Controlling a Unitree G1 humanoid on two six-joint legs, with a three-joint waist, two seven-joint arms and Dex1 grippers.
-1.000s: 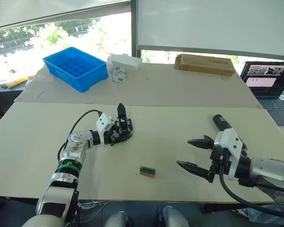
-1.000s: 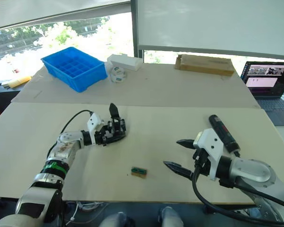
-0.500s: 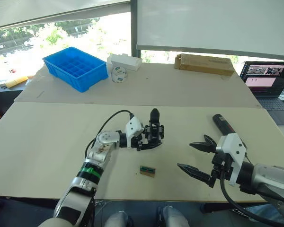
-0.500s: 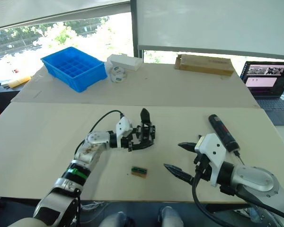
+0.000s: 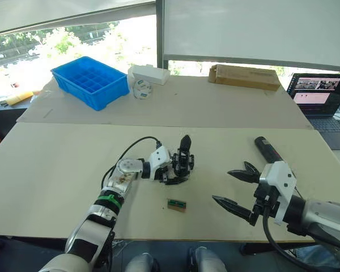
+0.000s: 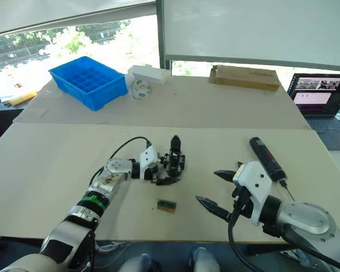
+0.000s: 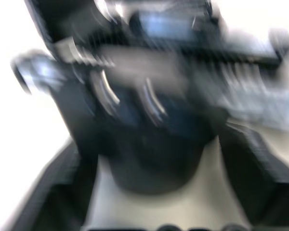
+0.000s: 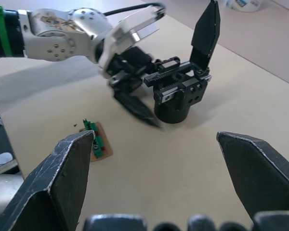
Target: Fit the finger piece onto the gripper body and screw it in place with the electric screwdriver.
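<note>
the gripper body (image 8: 179,91) is a small black assembly: a squat round base standing on the table (image 5: 56,164), a blocky top with a toothed rack across it, and one pointed black finger rising upright from it. it stands near the middle of the near table. the left end effector (image 5: 173,170) is at its base, one finger lying low along the table beside the base; in the left wrist view the base sits between the two fingers, but whether they are clamped on it cannot be told.

the electric screwdriver (image 6: 266,158) lies flat on the table toward the right, a long black cylinder with a red-and-white label whose writing is too small to read. the right end effector (image 5: 236,190) hovers just beside it, nearer the robot, its two fingers spread wide and gripping nothing.

a small brown-and-green block (image 5: 176,205) lies on the table nearer the robot than the gripper body. on the far table are a blue compartment bin (image 5: 90,81), a white box (image 5: 149,73), a cardboard box (image 5: 245,76) and an open laptop (image 5: 320,96).
</note>
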